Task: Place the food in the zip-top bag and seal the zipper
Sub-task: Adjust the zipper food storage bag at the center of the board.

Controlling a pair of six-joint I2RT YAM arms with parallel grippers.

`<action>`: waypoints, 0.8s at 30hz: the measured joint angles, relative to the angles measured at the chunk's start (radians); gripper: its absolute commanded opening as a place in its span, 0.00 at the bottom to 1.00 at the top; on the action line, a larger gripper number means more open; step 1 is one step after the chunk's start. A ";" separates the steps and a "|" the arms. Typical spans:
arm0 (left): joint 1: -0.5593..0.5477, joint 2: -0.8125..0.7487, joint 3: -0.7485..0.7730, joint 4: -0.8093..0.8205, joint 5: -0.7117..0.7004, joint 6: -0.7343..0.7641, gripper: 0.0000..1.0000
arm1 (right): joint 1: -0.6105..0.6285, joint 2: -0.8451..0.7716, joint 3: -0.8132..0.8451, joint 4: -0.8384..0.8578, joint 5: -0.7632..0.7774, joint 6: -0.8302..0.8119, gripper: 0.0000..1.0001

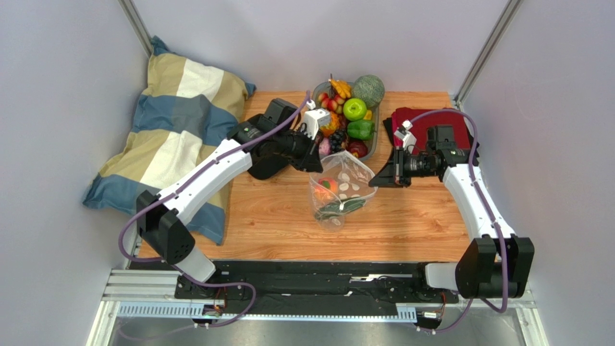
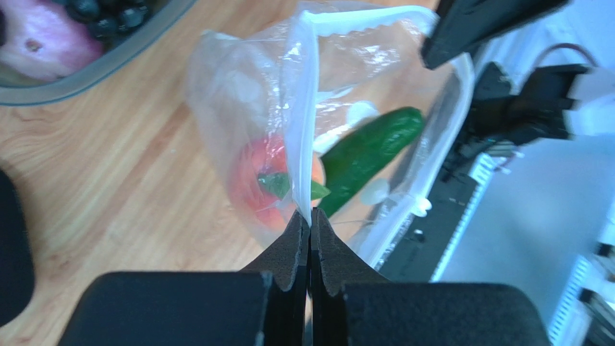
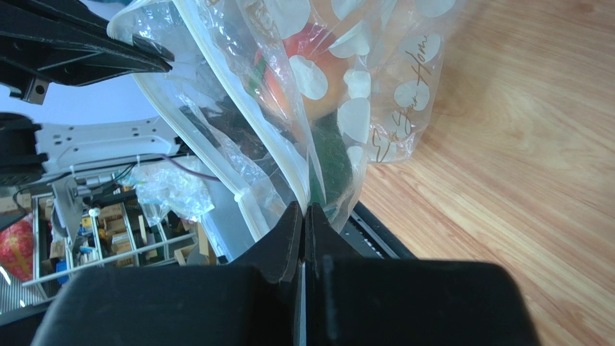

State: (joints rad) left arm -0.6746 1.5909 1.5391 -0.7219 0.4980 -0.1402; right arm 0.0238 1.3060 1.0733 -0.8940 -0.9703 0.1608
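Presently the sealing step is in hand, and filling appears complete. The clear, floppy, white-dotted plastic zip-top bag point(image 1: 339, 189) stands mid-way across the light wooden table point(image 1: 404, 223), just on the near side of the grey plastic tray point(image 2: 101, 68) of mixed food. Inside it lie a round red-orange tomato-like piece point(image 2: 253, 180) and a long dark-green cucumber point(image 2: 368, 151), both well below the mouth.

The left gripper point(image 2: 310, 220) has its fingers pressed together on the mouth edge at the bag's left end, pinching the thin whitish press-strip zipper point(image 2: 309, 108). The right gripper point(image 3: 304, 213) is likewise clamped on the mouth edge at the right end. The bag hangs between the two.

Finding: the mouth is not yet closed. In the left wrist view the two halves of the strip bow apart between the grips (the gap is plain to see).

Judgement on the next move: the grips should draw away from each other, left and right, to pull the strip halves straight and together. One gripper would then need to pinch along the strip from end to end. Risk: slack film folding into the track and leaving it part-sealed.
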 measured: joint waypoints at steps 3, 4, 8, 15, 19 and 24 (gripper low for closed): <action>-0.002 -0.039 0.047 -0.059 0.062 -0.013 0.00 | 0.000 -0.056 0.026 -0.036 -0.045 0.000 0.00; -0.004 -0.045 0.066 -0.077 0.078 -0.015 0.00 | 0.000 -0.080 0.028 -0.047 -0.059 0.003 0.00; -0.017 -0.036 0.162 -0.132 0.119 -0.023 0.00 | -0.020 -0.156 0.029 -0.082 -0.073 0.016 0.00; -0.033 0.146 0.307 -0.119 0.089 -0.046 0.11 | -0.205 -0.120 0.029 -0.143 0.109 0.014 0.00; -0.050 0.261 0.330 -0.095 0.042 -0.052 0.23 | -0.248 -0.084 0.023 -0.168 0.241 -0.005 0.00; -0.061 0.317 0.349 -0.080 -0.008 -0.029 0.78 | -0.261 -0.041 0.010 -0.190 0.366 -0.043 0.00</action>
State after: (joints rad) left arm -0.7353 1.9079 1.8885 -0.8024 0.4904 -0.1688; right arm -0.2367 1.2648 1.0836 -1.0836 -0.6044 0.1181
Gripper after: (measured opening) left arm 0.483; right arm 0.010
